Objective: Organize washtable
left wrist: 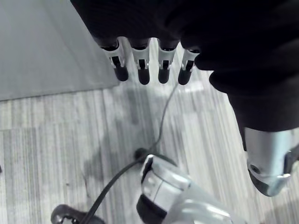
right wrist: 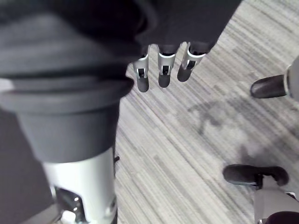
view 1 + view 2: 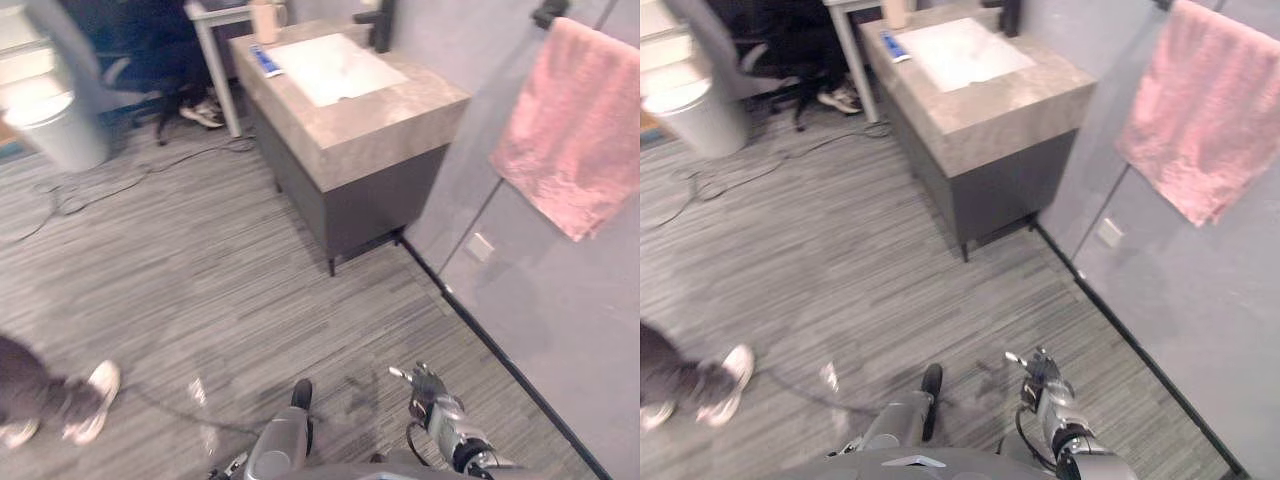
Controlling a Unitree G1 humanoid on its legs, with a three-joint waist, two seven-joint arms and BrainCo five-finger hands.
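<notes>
Left robot hand (image 1: 141,70) and right robot hand (image 2: 161,71): both are held open, nothing is carried. Counter (image 3: 390,125) (well apart from both): blue tube (image 3: 265,61) and cup (image 3: 267,20) are seen beside the sink (image 3: 335,68); organizing is judged unstarted.

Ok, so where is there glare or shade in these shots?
Left eye view: the white basin in the washtable glares almost blank, and a small shine sits on the floor near a person's shoe. Right eye view: deep shade lies under the washtable, while the pink towel is evenly lit.
</notes>
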